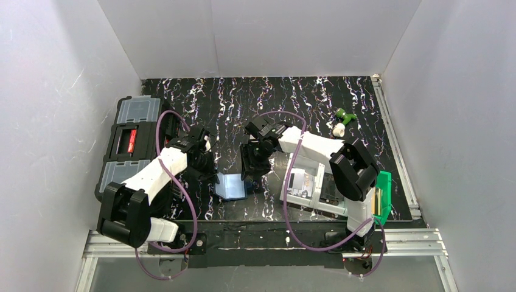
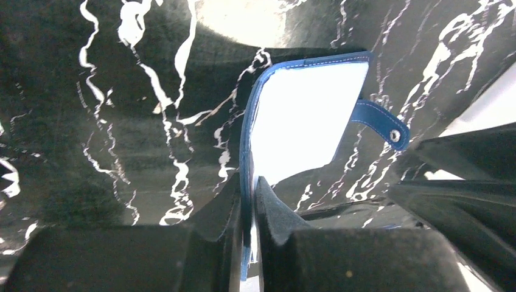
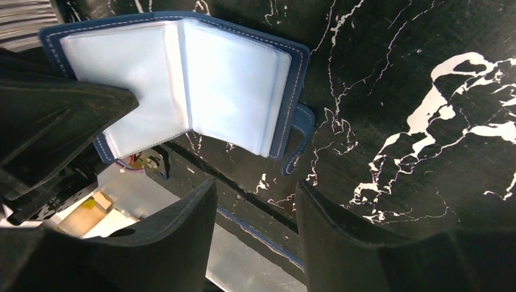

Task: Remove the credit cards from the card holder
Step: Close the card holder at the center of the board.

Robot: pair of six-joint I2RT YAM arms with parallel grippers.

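Note:
The navy card holder (image 1: 231,186) lies open near the table's front edge, pale blue sleeves up. My left gripper (image 1: 214,176) is shut on its left cover; the left wrist view shows the cover's blue edge (image 2: 246,158) pinched between the jaws (image 2: 251,207), with the snap tab (image 2: 382,120) sticking out. My right gripper (image 1: 252,175) is open and empty just right of the holder. In the right wrist view the open sleeves (image 3: 195,85) lie beyond the spread jaws (image 3: 255,210). No credit card shows in the sleeves. Flat card-like pieces (image 1: 302,181) lie on a white tray.
A white tray (image 1: 292,201) sits at the front right under the right arm, with a dark flat item (image 1: 328,191) on it. A black toolbox with grey lids (image 1: 131,146) stands at the left. A small green and white object (image 1: 342,121) lies at the back right.

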